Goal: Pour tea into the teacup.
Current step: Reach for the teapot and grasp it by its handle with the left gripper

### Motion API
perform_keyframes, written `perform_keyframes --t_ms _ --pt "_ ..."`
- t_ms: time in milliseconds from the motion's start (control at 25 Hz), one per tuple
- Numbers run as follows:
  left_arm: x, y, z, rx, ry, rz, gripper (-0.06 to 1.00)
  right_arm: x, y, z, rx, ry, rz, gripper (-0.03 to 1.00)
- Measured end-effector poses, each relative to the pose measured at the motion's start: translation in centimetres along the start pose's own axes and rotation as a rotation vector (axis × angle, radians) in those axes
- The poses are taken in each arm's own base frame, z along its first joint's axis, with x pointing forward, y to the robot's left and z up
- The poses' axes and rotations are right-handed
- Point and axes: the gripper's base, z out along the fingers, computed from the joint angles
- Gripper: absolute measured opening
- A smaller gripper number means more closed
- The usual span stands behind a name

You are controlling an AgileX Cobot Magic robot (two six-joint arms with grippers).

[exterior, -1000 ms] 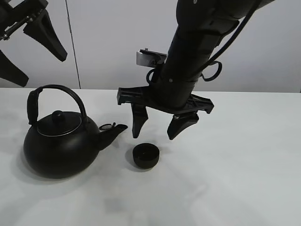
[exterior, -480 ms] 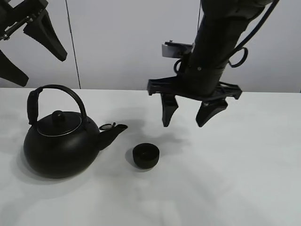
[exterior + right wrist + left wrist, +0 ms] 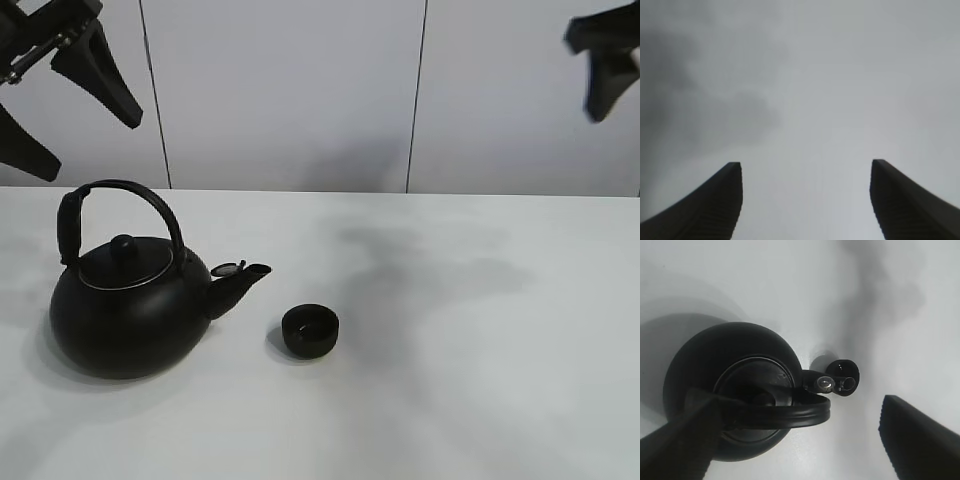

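Note:
The small black teacup (image 3: 310, 330) stands upright on the white table, just right of the spout (image 3: 240, 283) of the big black kettle (image 3: 125, 315). My left gripper (image 3: 92, 148) hangs open high above the kettle's left side. In the left wrist view this gripper (image 3: 797, 405) looks straight down on the kettle (image 3: 735, 390), and its fingers (image 3: 920, 440) hold nothing. Of my right arm only a dark finger (image 3: 603, 65) shows, at the top right corner, far from the cup. The right gripper (image 3: 805, 165) is open and empty over bare table.
The white table (image 3: 480, 380) stretches wide to the right of the cup and in front of it. A pale panelled wall (image 3: 300, 90) stands behind the table's far edge.
My right arm has lifted from just above the teacup and swung away to the upper right, almost leaving the exterior view. Kettle, teacup and left gripper have not moved.

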Motion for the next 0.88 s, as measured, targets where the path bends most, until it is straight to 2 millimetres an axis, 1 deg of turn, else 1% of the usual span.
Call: perform_keyframes --t_ms 80,160,200,240,280,320,360,440,480,520,600,680,760,840,880 --pt "0.0 0.0 0.0 0.000 0.000 0.000 0.62 0.8 -3.6 -3.5 0.059 -0.041 0.042 0.50" --pt "0.0 0.0 0.0 0.000 0.000 0.000 0.62 2.1 -6.4 -8.1 0.124 -0.103 0.083 0.50" --pt "0.0 0.0 0.0 0.000 0.000 0.000 0.62 2.9 -7.4 -10.6 0.159 -0.143 0.110 0.50" --pt "0.0 0.0 0.0 0.000 -0.001 0.000 0.62 3.8 -8.1 -12.9 0.184 -0.183 0.137 0.50" --pt "0.0 0.0 0.0 0.000 -0.001 0.000 0.62 4.9 -8.4 -15.7 0.212 -0.241 0.163 0.50" --pt "0.0 0.0 0.0 0.000 -0.001 0.000 0.62 6.0 -8.2 -18.5 0.231 -0.313 0.179 0.50" --pt "0.0 0.0 0.0 0.000 -0.001 0.000 0.62 7.0 -7.7 -20.8 0.241 -0.375 0.181 0.50" --pt "0.0 0.0 0.0 0.000 -0.001 0.000 0.62 10.0 -5.9 -25.8 0.230 -0.520 0.170 0.50" --pt "0.0 0.0 0.0 0.000 -0.001 0.000 0.62 11.7 -5.0 -27.9 0.219 -0.584 0.156 0.50" --pt "0.0 0.0 0.0 0.000 -0.001 0.000 0.62 13.1 -4.1 -29.5 0.202 -0.632 0.143 0.50" --pt "0.0 0.0 0.0 0.000 -0.001 0.000 0.62 16.9 -2.4 -32.7 0.187 -0.731 0.114 0.50" --pt "0.0 0.0 0.0 0.000 -0.001 0.000 0.62 20.2 -1.2 -34.2 0.190 -0.792 0.102 0.50" --pt "0.0 0.0 0.0 0.000 -0.001 0.000 0.62 23.5 -0.1 -34.6 0.190 -0.839 0.095 0.50" --pt "0.0 0.0 0.0 0.000 -0.001 0.000 0.62 26.1 0.6 -33.3 0.184 -0.834 0.103 0.50" --pt "0.0 0.0 0.0 0.000 -0.002 0.000 0.62 27.3 0.9 -32.3 0.180 -0.826 0.106 0.50"
